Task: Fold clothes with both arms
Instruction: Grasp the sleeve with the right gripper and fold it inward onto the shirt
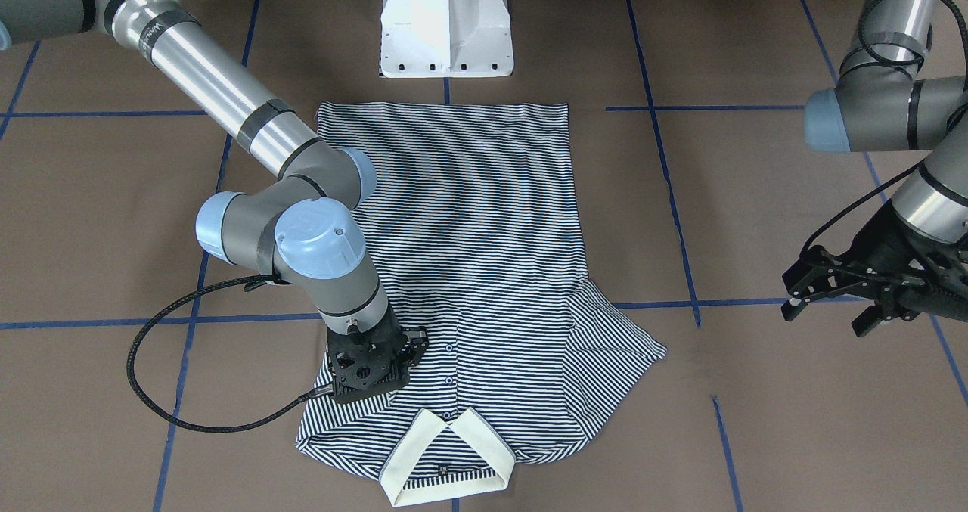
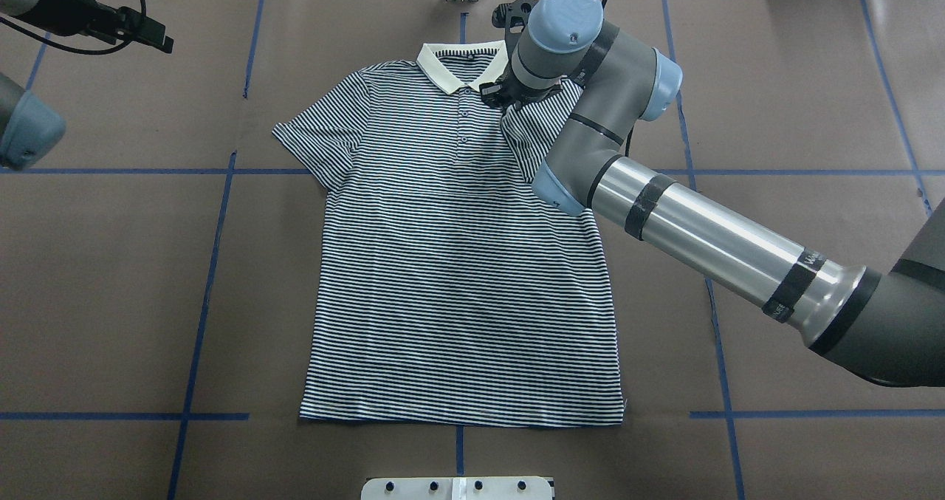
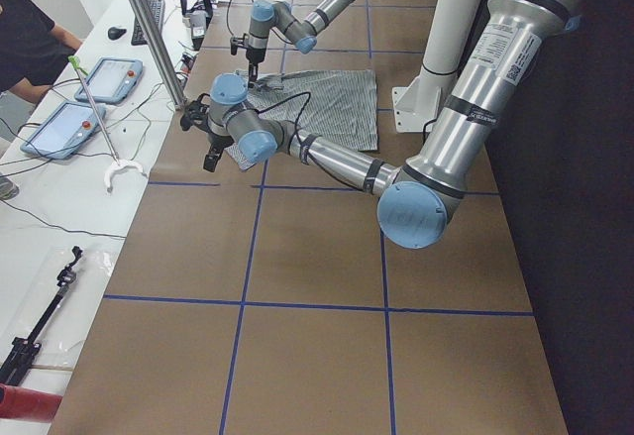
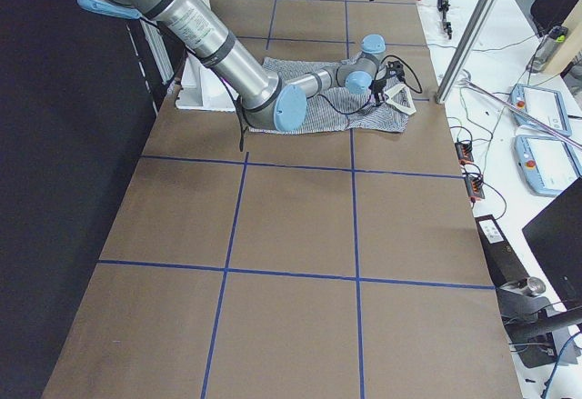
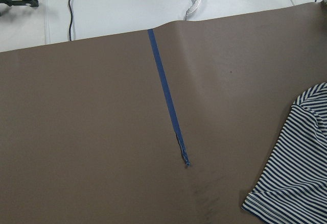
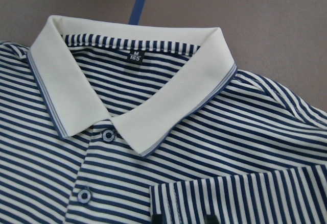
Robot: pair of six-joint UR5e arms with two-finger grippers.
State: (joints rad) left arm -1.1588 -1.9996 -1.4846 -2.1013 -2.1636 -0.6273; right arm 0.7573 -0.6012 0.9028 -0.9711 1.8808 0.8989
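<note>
The striped polo shirt [image 2: 458, 264] lies flat, face up, on the brown table, its cream collar [image 2: 454, 68] at the far edge from the robot. Its sleeve [image 2: 531, 127] on my right is folded in over the chest. My right gripper [image 1: 370, 380] points down on that folded sleeve [image 6: 245, 198], beside the collar [image 6: 168, 106]. Its fingertips [image 6: 212, 218] show slightly apart on flat cloth, as it starts to open. The other sleeve [image 1: 612, 345] lies spread out. My left gripper [image 1: 828, 308] hovers open and empty over bare table, well outside that sleeve.
The white pedestal base [image 1: 446, 28] stands at the shirt's hem edge. Blue tape lines [image 5: 166, 101] cross the brown table cover. A side bench with tablets [image 3: 99, 78] and tools runs along the far edge, with a person [image 3: 30, 39] beside it.
</note>
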